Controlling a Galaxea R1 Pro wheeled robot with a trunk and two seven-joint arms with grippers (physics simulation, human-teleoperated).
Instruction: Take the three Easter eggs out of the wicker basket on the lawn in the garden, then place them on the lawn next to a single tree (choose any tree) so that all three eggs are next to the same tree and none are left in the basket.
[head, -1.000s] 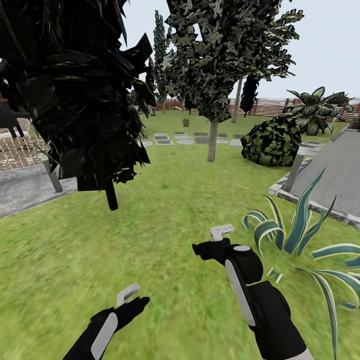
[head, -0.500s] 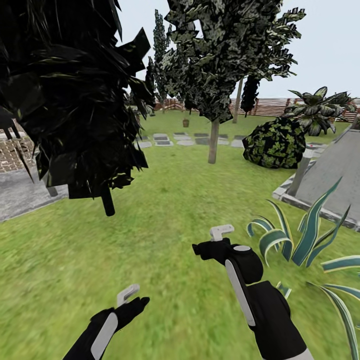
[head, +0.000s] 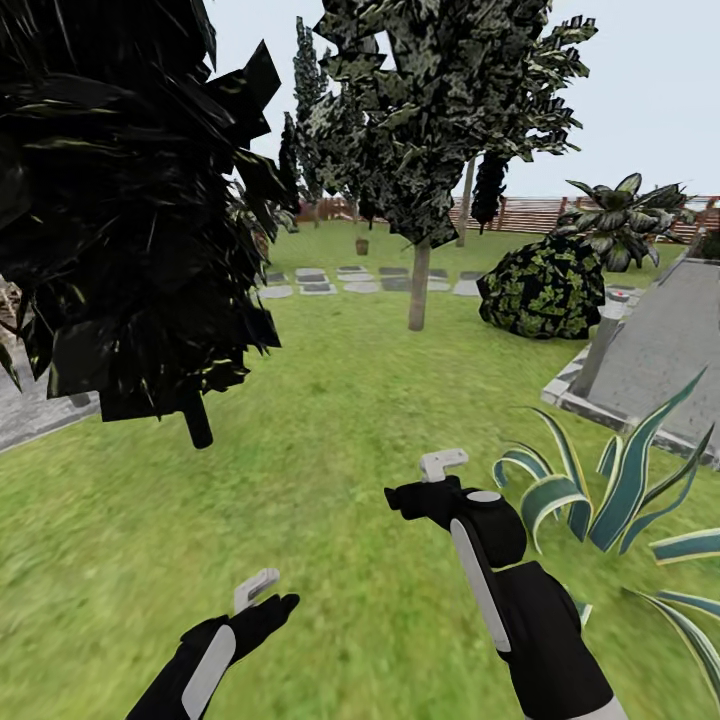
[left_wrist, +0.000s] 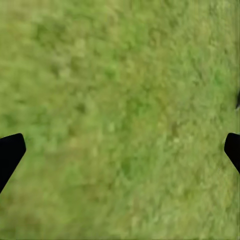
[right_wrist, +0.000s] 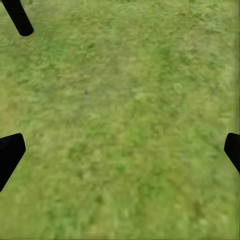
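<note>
Head view: the whole picture has slid since a second ago. The dark tree (head: 130, 200) sits lower and further left now, and the spiky plant (head: 610, 490) has shifted too. That's the camera moving, not the plants, so the robot is on the move across the garden.
Meaning for the task: I'd say it's in the travel phase, nothing picked up yet.
Lawn (head: 330, 420): mottled green, running back to the slat fence (head: 530, 213).
Pale-trunk tree (head: 419, 285): mid-lawn, near the round bush (head: 545, 285). It could be a drop spot (just my guess).
Basket (head: 362, 245): a tiny brown speck far ahead on the grass, beyond the stepping stones (head: 350, 280). It's probably the wicker one, but too small to be sure, and too small to tell what's in it.
Left gripper (head: 256, 588): low over the grass, released. The wrist view shows the tips wide apart with only lawn between them.
Right gripper (head: 443, 464): same deal, spread and carrying nothing.
</note>
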